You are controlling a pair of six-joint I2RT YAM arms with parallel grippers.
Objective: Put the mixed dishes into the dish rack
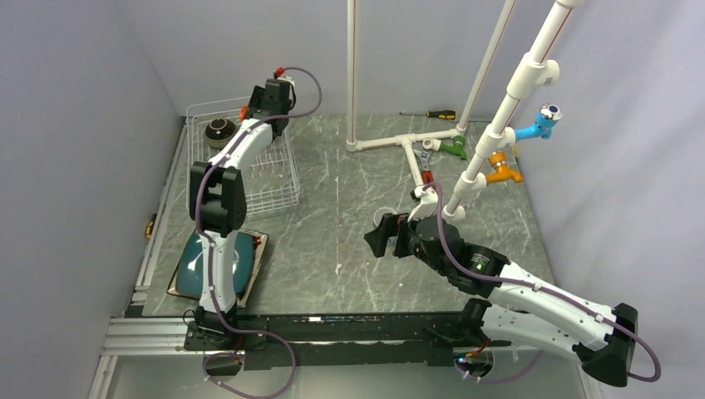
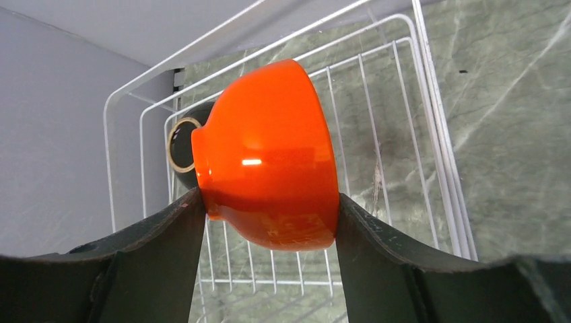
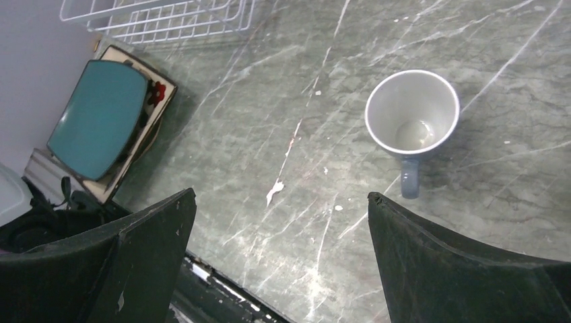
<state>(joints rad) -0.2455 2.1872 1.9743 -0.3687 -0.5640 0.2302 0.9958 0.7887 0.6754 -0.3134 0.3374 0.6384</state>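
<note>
My left gripper (image 2: pixel 269 202) is shut on the orange bowl (image 2: pixel 266 155), holding it on its side above the far end of the white wire dish rack (image 2: pixel 441 145). In the top view the gripper (image 1: pixel 251 115) is over the rack (image 1: pixel 278 195). The dark brown bowl (image 2: pixel 176 145) lies in the rack just left of the orange one and also shows in the top view (image 1: pixel 219 130). The dark teal plate (image 1: pixel 199 270) lies on the brown floral plate (image 1: pixel 259 246) at the near left; both show in the right wrist view (image 3: pixel 101 118) (image 3: pixel 158 94). My right gripper (image 3: pixel 279 208) is open and empty over the table. The pale green plate is out of view.
A grey mug (image 3: pixel 412 111) stands upright just beyond my right gripper (image 1: pixel 378 241). A white pipe frame (image 1: pixel 499 125) with coloured taps (image 1: pixel 544 120) rises at the back right, with a screwdriver (image 1: pixel 432 114) and hand tools near it. The wall runs along the left of the rack.
</note>
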